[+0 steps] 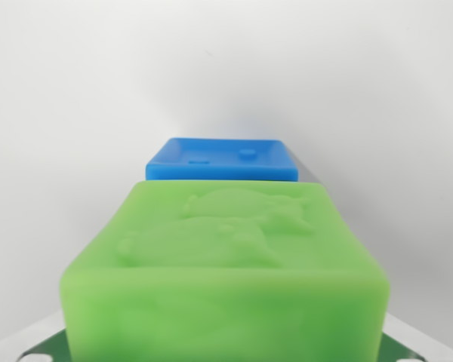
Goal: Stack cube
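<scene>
**Green cube close under the wrist camera, blue cube beyond**

A white table (60, 113) fills the background. The green cube (226, 279) looms nearest, likely carried for stacking. A smaller-looking blue cube (221, 160) sits just beyond. The gripper itself is only partly seen, its fingers close against the green cube's sides.

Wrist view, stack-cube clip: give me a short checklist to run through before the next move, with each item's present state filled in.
1. Green cube in view, close to the camera: ok.
2. Blue cube in view beyond it, top face visible and bare: ok.
3. Blue cube roughly centred behind the green cube: ok, slightly toward the wrist view's left.
4. Green cube actually held by the fingers: cannot tell, only parts of the fingers show, against the cube's sides.
5. Green cube lifted above the blue cube's top: cannot tell from this single view.
6. White surface around the blue cube free of other objects: ok in the visible part.
</scene>
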Controlling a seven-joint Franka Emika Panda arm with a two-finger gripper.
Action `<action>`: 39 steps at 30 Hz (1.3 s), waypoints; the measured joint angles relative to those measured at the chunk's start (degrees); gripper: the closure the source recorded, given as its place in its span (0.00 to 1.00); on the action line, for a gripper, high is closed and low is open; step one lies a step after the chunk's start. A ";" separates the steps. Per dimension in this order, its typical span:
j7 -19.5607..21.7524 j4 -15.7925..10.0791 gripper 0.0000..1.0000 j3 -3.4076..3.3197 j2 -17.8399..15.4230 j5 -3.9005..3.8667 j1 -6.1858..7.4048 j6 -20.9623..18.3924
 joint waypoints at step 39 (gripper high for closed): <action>0.57 0.43 0.00 -0.54 2.89 -0.64 0.40 2.58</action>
